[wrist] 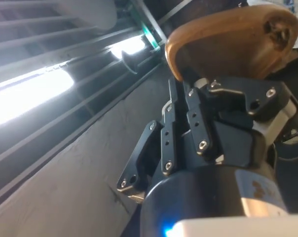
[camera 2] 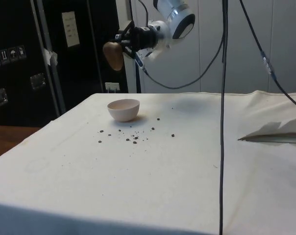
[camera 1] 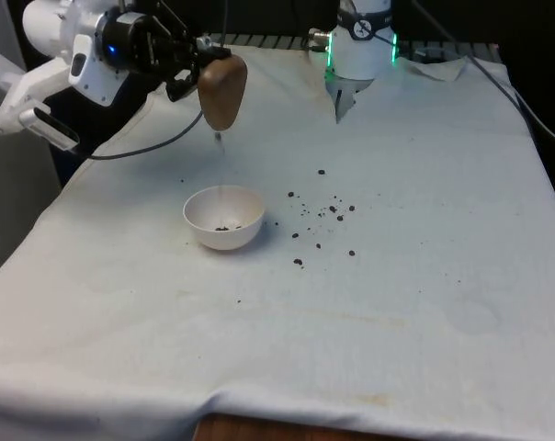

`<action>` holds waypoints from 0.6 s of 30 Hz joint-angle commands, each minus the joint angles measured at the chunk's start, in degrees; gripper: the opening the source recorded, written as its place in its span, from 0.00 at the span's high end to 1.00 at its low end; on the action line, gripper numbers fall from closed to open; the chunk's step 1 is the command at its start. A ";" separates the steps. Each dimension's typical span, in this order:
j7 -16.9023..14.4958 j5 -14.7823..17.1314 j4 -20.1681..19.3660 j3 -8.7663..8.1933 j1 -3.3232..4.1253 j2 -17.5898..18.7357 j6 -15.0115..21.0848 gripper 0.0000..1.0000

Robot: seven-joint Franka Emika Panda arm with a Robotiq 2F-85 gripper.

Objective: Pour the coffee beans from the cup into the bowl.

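A brown wooden cup (camera 1: 222, 90) hangs tipped mouth-down above the white bowl (camera 1: 224, 218). My gripper (camera 1: 193, 66) is shut on the cup from the front view's left. A bean or thin stream (camera 1: 220, 140) drops below the cup's mouth. A few coffee beans (camera 1: 224, 227) lie inside the bowl. In the side view the cup (camera 2: 113, 55) is held well above the bowl (camera 2: 123, 109). The wrist view has the cup (wrist: 233, 42) pinched between the black fingers (wrist: 181, 123).
Several spilled coffee beans (camera 1: 319, 220) are scattered on the white cloth to the front view's right of the bowl; in the side view these beans (camera 2: 133, 136) lie nearer the camera. A black cable (camera 2: 222, 117) hangs down in the side view.
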 commanded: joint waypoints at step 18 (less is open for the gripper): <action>3.95 7.22 1.09 0.52 -1.49 2.86 -4.93 1.00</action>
